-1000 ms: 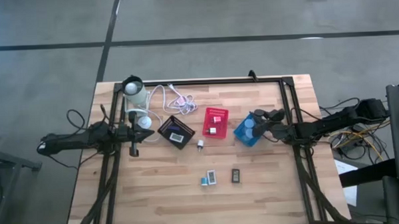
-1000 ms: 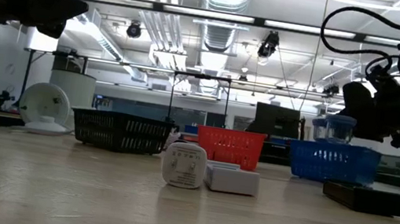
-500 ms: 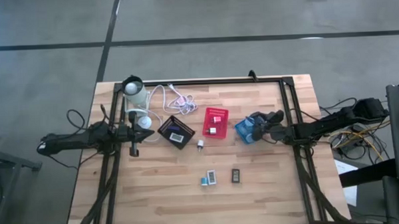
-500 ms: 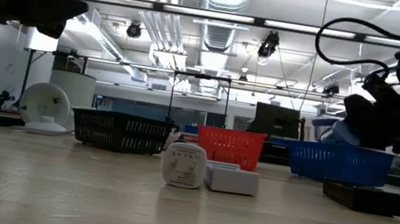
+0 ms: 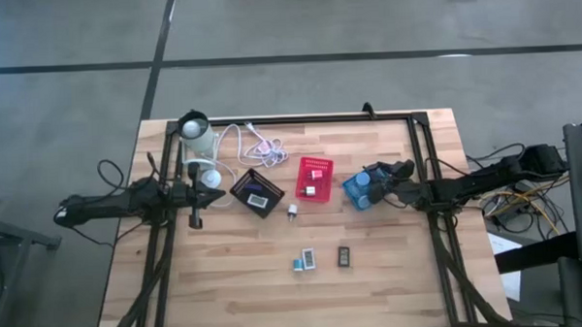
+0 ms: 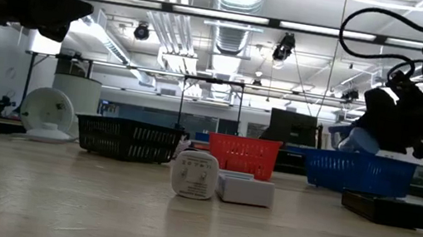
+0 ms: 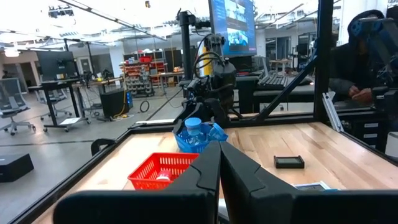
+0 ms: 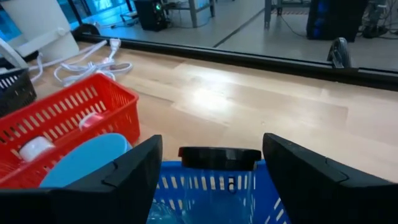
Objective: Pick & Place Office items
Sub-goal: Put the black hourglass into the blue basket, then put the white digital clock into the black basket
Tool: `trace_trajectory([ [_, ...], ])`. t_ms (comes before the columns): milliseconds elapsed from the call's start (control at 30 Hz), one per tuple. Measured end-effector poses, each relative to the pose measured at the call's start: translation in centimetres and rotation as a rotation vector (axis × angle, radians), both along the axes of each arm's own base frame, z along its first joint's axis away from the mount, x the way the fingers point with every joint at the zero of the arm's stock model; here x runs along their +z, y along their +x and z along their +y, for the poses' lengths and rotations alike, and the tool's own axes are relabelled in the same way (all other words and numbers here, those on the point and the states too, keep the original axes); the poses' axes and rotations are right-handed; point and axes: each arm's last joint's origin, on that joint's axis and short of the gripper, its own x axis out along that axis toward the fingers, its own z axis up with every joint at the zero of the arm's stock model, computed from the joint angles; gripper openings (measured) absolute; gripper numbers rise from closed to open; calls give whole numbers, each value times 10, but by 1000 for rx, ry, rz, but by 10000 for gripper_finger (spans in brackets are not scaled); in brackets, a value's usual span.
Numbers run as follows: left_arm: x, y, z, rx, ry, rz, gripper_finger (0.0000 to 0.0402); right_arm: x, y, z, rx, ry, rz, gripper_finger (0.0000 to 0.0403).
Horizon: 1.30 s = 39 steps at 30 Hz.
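Note:
My right gripper [image 5: 377, 178] hovers open over the blue mesh bin [image 5: 354, 192], fingers spread wide in the right wrist view [image 8: 211, 180]. A pale-blue round piece [image 7: 194, 127] sits in that bin and stands above its rim [image 6: 359, 141]. A black disc [image 8: 219, 155] shows at the bin's far wall. On the open table lie a white piece [image 5: 292, 211], teal and white blocks [image 5: 305, 262] and a black block [image 5: 343, 256]. My left gripper [image 5: 219, 193] waits shut and level at the table's left, beside the black bin [image 5: 257, 192]. My right gripper stands open around a clear jar topped by the black disc; the pale-blue round piece [image 8: 87, 158] lies outside, close beside one finger [image 8: 118, 180]. That finger hides the gap, so I cannot tell whether it touches the piece.
The red mesh bin [image 5: 314, 178] holds pink and white pieces, between the black and blue bins. A white lamp [image 5: 198, 138] and its coiled cable [image 5: 251, 141] take up the far left corner. A black frame [image 5: 421, 130] borders the tabletop. Bare wood lies along the near edge.
In the low view the pale-blue round piece at my right gripper has sunk a little and tipped toward the blue bin. The bin has shifted slightly under the gripper.

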Motion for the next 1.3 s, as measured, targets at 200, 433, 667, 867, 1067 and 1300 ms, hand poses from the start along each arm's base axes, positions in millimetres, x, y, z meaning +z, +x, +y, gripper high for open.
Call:
trace_trajectory([
  [200, 0, 0, 0, 0, 0, 0, 12, 4, -1, 0, -5, 1, -37, 277],
  [433, 0, 0, 0, 0, 0, 0, 12, 10, -3, -1, -26, -12, -77, 269],
  [667, 0, 0, 0, -1, -8, 0, 12, 18, -6, -2, -57, -60, -106, 256],
  [867, 0, 0, 0, -1, -11, 0, 12, 29, -8, -2, -45, -105, -130, 243],
  [1067, 0, 0, 0, -1, -11, 1, 12, 75, 1, 3, 203, -189, -174, 224],
  [1300, 0, 0, 0, -1, -3, 2, 12, 153, 8, 20, 680, -362, -244, 162],
])
